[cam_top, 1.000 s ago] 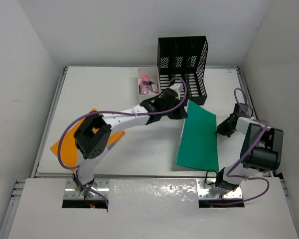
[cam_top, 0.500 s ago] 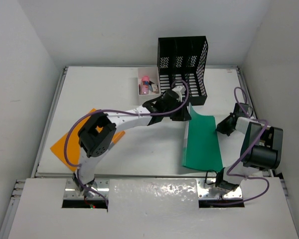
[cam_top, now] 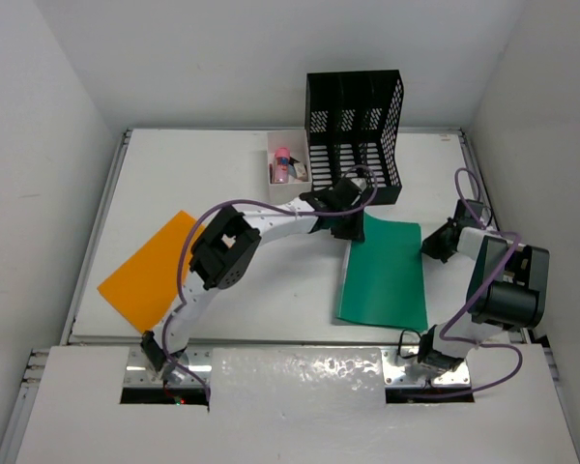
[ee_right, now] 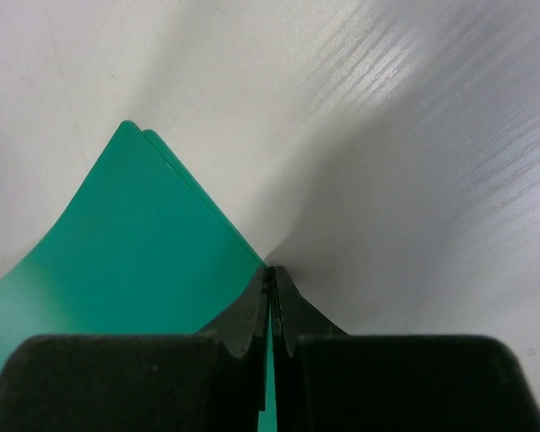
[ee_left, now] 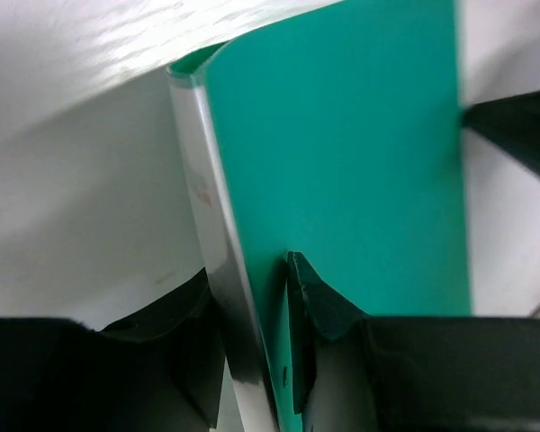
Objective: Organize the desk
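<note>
- The bench [cam_top: 222, 174] is the big white top filling the middle of the overhead view, thin rails down its sides and white walls all round.
- A green folder [cam_top: 385, 275] sits on the right half of the bench. Its far edge is just in front of a black mesh rack [cam_top: 356, 116] that stands at the back.
- The left arm [cam_top: 261, 224] stretches right across the bench to the folder's far-left corner. The left jaws are closing on the folder there. The left wrist view shows the pale spine edge and the green cover between the two fingers.
- The right arm [cam_top: 503, 280] is over by the right rail. The right jaws are pinched tight on the folder's right edge near its far corner, with only the thin green sheet between the fingertips in the right wrist view.
- From that same view the cover curves upward away from the pinch point, so it isn't totally flat there.
- An orange folder [cam_top: 147, 271] lies flat near the left rail, well apart from the green one.
- A small white box [cam_top: 288, 155] sits touching the rack's left side, with a pink thing [cam_top: 281, 159] inside. It's too small to say what it is.
</note>
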`<control>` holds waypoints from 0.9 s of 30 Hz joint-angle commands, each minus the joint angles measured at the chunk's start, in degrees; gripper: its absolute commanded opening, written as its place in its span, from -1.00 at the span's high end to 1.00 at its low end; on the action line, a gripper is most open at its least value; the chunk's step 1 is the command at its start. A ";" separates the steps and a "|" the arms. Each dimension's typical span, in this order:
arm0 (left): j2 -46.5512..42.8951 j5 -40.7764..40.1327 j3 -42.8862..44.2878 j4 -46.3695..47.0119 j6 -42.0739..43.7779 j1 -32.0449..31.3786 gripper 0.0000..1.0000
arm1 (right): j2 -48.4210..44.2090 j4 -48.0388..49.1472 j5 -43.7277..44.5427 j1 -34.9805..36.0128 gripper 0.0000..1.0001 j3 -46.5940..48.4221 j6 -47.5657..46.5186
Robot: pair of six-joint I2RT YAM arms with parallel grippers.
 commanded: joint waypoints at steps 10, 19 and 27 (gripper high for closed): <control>-3.43 2.45 11.33 -7.35 5.06 -0.89 1.00 | 0.67 -10.79 -4.65 1.41 0.88 -1.61 -1.96; -12.05 11.05 12.14 -11.40 10.34 -0.80 1.00 | -16.04 -17.03 6.60 1.50 -0.13 1.38 -3.37; -17.94 4.50 16.77 -11.83 12.09 -0.71 1.00 | -26.95 -20.10 11.17 1.50 -0.48 1.81 -4.87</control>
